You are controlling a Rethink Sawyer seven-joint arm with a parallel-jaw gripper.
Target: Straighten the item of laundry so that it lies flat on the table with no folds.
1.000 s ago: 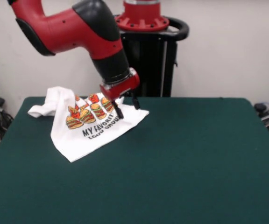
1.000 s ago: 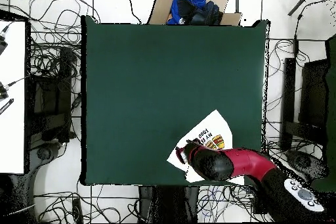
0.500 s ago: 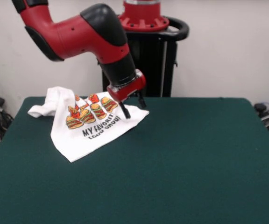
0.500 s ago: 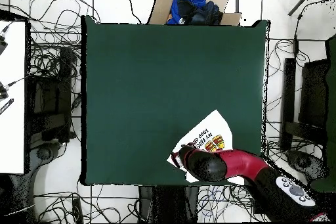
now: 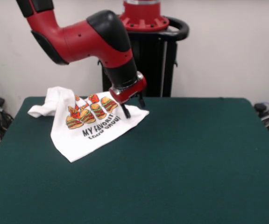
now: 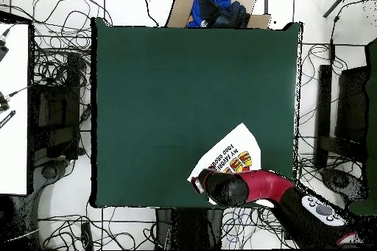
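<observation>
You are at the reach-for-a-grip step: the shirt (image 5: 90, 123) lies bunched and folded at a far corner of the surface (image 5: 181, 168). The jaws (image 5: 132, 106) stand apart and empty, just above the shirt's corner nearest the pedestal. Next: lower, pinch that corner, draw it outward.

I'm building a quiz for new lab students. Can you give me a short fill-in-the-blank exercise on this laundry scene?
1. The T-shirt lies on a table whose top is dark ____.
2. The first printed word on the shirt is ____.
3. The arm's shell is black and ____.
4. The gripper hangs over the shirt's ____ corner in the front view.

Missing words: green; MY; red; right
</observation>
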